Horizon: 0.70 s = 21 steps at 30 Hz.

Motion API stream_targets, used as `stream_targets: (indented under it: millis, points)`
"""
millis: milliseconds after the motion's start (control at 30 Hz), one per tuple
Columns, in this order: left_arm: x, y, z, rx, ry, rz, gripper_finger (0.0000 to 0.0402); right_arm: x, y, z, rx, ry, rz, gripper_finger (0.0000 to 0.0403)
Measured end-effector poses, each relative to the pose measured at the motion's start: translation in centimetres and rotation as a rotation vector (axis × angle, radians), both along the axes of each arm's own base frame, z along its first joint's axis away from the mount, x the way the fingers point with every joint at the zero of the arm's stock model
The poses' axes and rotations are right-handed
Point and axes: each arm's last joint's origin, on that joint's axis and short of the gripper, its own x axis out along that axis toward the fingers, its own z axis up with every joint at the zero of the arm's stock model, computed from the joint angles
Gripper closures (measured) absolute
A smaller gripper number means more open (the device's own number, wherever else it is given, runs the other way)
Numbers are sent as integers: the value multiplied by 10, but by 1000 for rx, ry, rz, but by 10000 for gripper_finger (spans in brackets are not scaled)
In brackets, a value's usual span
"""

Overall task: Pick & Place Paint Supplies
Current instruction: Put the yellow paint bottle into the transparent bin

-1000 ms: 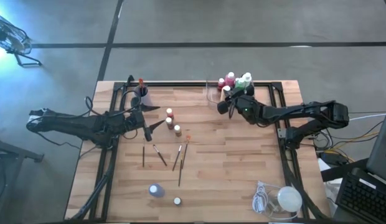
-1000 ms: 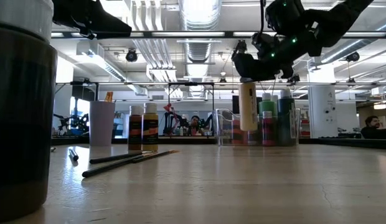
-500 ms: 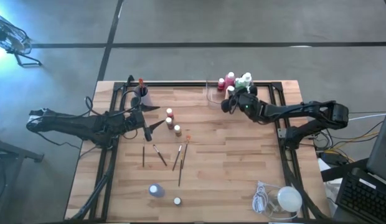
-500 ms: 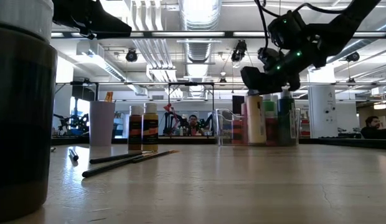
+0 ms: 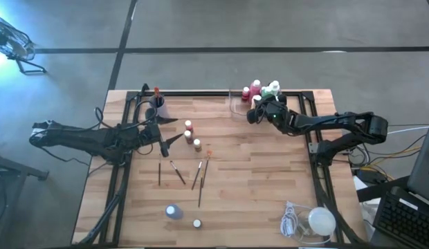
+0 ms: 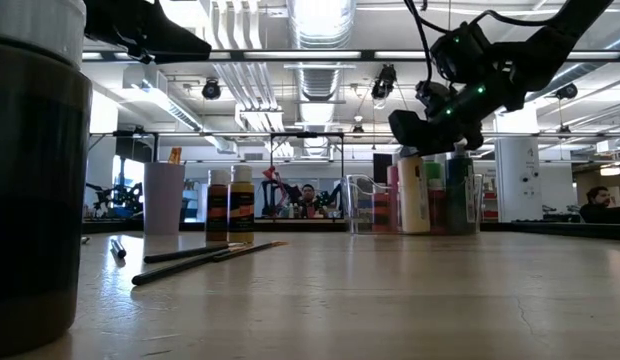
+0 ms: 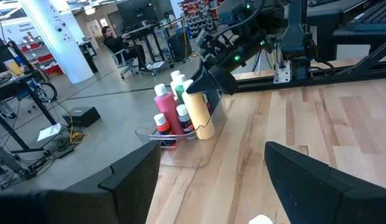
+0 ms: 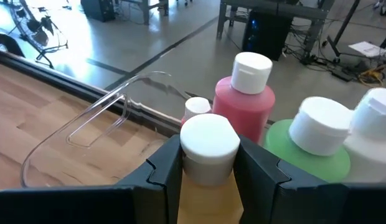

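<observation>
My right gripper is shut on a yellow-tan bottle with a white cap at the clear tray by the table's far right. Pink and green bottles stand in the tray beside it. My left gripper hangs open and level over the table's left half, holding nothing. Three small bottles stand upright mid-table. Several thin brushes lie flat nearer the front. Two more bottles stand near the front edge. My right gripper pinches the yellow-tan bottle at its shoulder, just under the white cap, one finger on each side. The fingers come from the table's right, slanting a little down. The bottle stands upright, its base level with the other bottles' bases in the tray.
A purple cup with a brush in it stands at the far left. A white round lump with a coiled cord lies at the front right corner. A black frame rail runs along the table's sides and far edge.
My right gripper has carried the yellow-tan bottle toward the table's far right and down. The bottle, first hanging clear in front of the tray, now stands low among the tray's bottles and is still upright.
</observation>
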Motion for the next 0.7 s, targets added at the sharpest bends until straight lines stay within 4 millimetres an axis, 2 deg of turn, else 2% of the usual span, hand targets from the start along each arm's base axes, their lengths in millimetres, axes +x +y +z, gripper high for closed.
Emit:
stream_targets:
  millis: [500,700]
  points:
    - [0,0,-1,-7,9,0,110,-1,1,-7,32,7,-5,293]
    - [0,0,-2,-7,16,1,110,-2,1,-8,37,20,-10,276]
